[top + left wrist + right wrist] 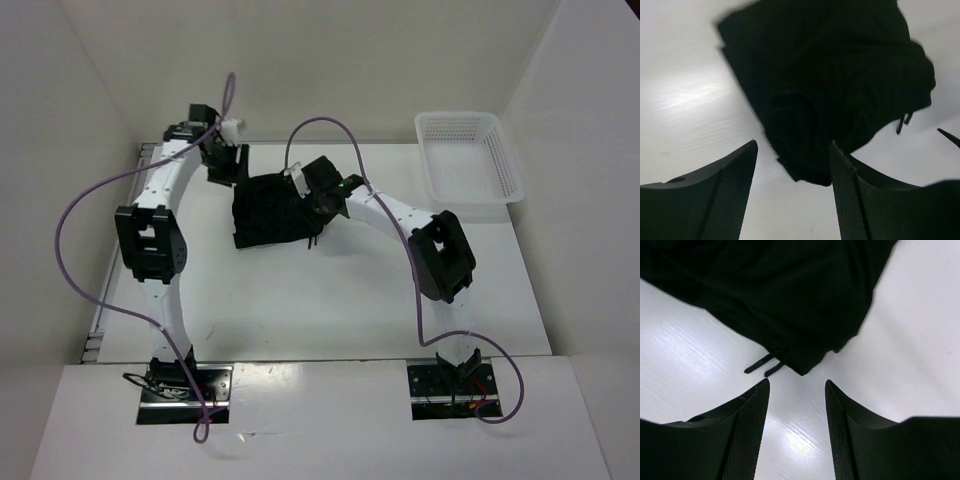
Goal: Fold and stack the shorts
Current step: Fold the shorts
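Note:
The black shorts (268, 212) lie in a folded bundle on the white table, a little behind its middle. My left gripper (226, 163) hovers just off their back left corner. In the left wrist view that gripper (793, 144) stands open, the shorts (830, 75) lie just ahead of its fingertips, and a corner of the shorts shows between the pads. My right gripper (312, 190) is at the shorts' right edge. It (797, 381) is open too, with the shorts (780, 290) and the drawstring ends (762, 365) just beyond the tips. Nothing is held.
A white mesh basket (517, 172) stands at the back right of the table. White walls close in the back and both sides. Purple cables loop over both arms.

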`<state>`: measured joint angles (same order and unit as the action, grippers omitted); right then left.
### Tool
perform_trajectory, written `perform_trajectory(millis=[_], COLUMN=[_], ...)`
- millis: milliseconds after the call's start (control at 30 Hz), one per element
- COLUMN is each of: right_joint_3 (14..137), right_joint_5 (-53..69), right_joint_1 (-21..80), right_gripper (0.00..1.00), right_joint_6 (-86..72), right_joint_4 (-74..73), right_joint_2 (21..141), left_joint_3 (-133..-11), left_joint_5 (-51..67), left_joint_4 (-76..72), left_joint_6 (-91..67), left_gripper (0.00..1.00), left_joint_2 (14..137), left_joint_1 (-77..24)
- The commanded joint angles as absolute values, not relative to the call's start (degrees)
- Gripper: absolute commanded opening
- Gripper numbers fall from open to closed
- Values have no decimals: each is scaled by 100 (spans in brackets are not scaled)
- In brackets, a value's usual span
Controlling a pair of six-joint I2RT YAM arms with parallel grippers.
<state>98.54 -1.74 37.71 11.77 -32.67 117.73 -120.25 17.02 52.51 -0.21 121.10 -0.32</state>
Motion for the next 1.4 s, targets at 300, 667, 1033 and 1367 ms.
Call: perform_trajectory(millis=[300, 667, 1033, 1367], right_joint_3=[9176, 9053, 8088, 6267], right_joint_5=[1, 333, 141, 991], right_joint_1=[3806, 3753, 3683, 4042], right_gripper=[54, 42, 0, 43], right_joint_6=[1152, 949, 1414, 2557], right_joint_4=[-1750, -1669, -1784, -1581], right_joint_2=[11882, 12384, 11270, 9861], left_joint_3=[-11522, -11320, -10688, -10126], left_joint_5=[1521, 1423, 1441, 2399], left_joint_4=[4904, 4702, 4597, 4886], left_joint_6=[0, 0, 0, 0], left_gripper=[71, 47, 20, 46], left_joint_2=[13122, 13166, 12367, 12059], left_joint_1=[-519, -580, -309, -307])
